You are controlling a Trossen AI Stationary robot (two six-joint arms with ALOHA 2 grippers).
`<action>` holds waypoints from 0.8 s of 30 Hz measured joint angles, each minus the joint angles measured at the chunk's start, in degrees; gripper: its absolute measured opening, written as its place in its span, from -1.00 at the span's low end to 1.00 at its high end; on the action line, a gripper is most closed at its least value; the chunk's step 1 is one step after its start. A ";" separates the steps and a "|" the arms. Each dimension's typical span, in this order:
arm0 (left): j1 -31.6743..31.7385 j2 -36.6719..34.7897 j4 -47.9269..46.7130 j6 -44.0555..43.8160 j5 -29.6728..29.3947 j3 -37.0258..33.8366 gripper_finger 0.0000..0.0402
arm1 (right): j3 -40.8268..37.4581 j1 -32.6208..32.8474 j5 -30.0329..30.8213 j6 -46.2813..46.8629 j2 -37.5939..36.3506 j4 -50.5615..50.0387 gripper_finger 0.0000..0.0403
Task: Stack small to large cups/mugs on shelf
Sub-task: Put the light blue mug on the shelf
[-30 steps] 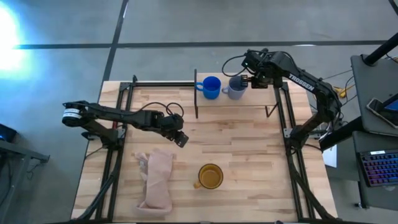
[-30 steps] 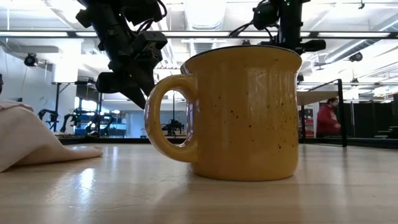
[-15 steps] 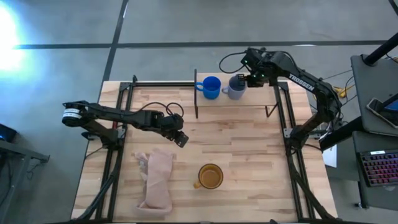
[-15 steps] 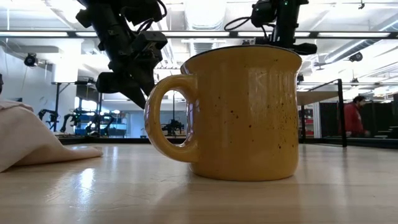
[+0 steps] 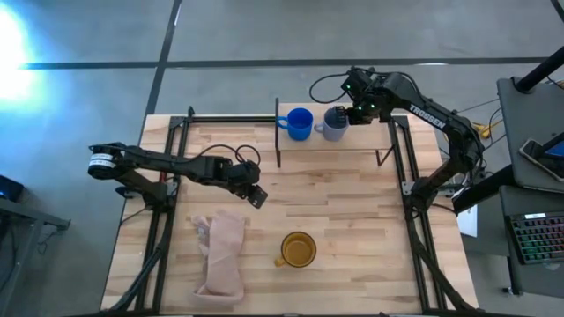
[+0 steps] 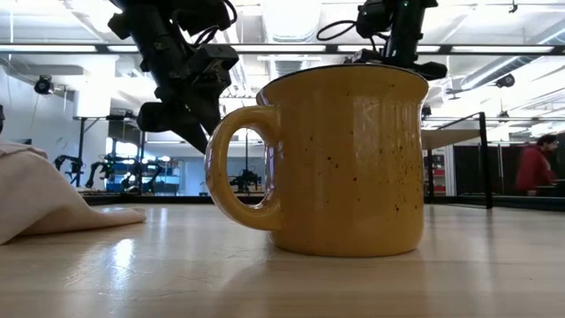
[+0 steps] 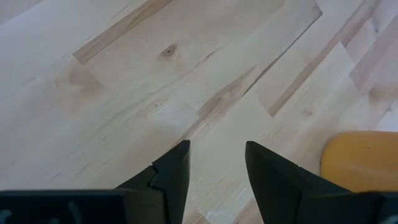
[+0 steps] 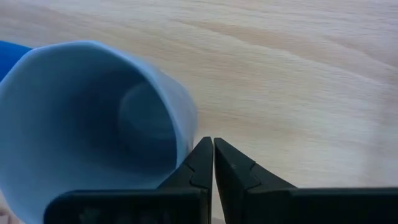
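A bright blue mug (image 5: 300,123) and a grey-blue mug (image 5: 332,126) stand side by side, upright on their bases, on the light-wood shelf (image 5: 370,136) at the table's far edge. My right gripper (image 5: 352,113) is shut and points steeply down just right of the grey-blue mug (image 8: 93,118), by its rim. The yellow mug (image 5: 298,250) stands upright on the tabletop near the front edge. My left gripper (image 5: 258,197) hangs open over bare tabletop left of centre, with nothing between its fingers (image 7: 174,168). My right gripper has its shut fingertips (image 8: 202,155) right beside the grey-blue mug's outer wall near the rim (image 8: 183,124), coming from above. I cannot tell whether they touch the mug. The mug stands on the shelf.
A pinkish-beige cloth (image 5: 220,254) lies crumpled at the near left of the table. Black metal posts and rails (image 5: 278,132) frame the shelf and run along the table's sides. Bare wood lies between the yellow mug (image 6: 340,159) and the shelf.
My right gripper has rolled and tipped a little about its wrist while staying beside the grey-blue mug, still shut. Both mugs on the shelf have stayed where they were.
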 joint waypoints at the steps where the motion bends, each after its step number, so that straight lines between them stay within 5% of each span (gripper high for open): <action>1: 0.00 0.00 0.06 0.00 -0.02 0.00 -0.30 | 0.00 0.00 -0.12 -0.22 0.00 0.01 -0.96; 24: 0.00 0.00 1.11 -1.38 -0.59 0.02 -0.30 | 0.02 1.66 -1.76 -2.34 -1.94 -4.03 -0.96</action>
